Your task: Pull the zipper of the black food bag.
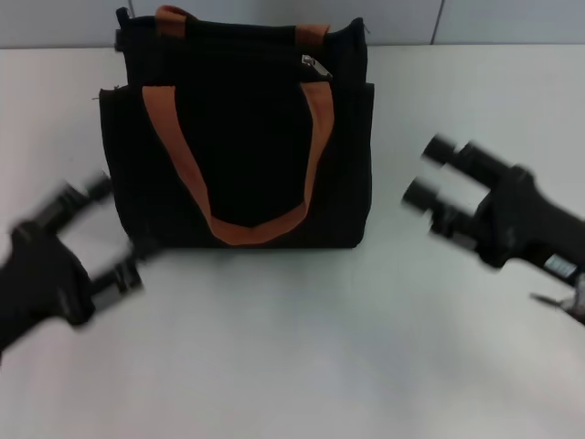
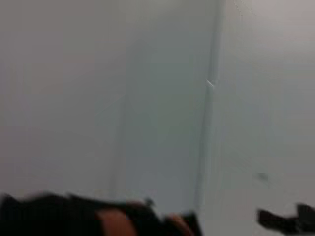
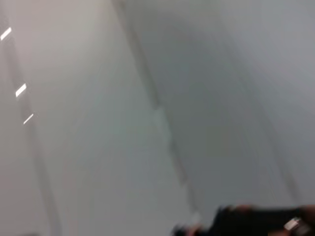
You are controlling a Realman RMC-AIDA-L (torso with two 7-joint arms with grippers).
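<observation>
Zip not yet touched – both grippers short of the bag

Nearest, 2 grippers: the left gripper [image 1: 105, 238] just beside the bag's lower left corner, the right gripper [image 1: 430, 187] off its right side, each with fingers spread and nothing held. Beyond them 1 black food bag [image 1: 242, 137] stands upright on the table [image 1: 302, 347]; farthest, 1 zipper [image 1: 315, 65] sits at its top edge, right of centre – the whole pull looks left to do
</observation>
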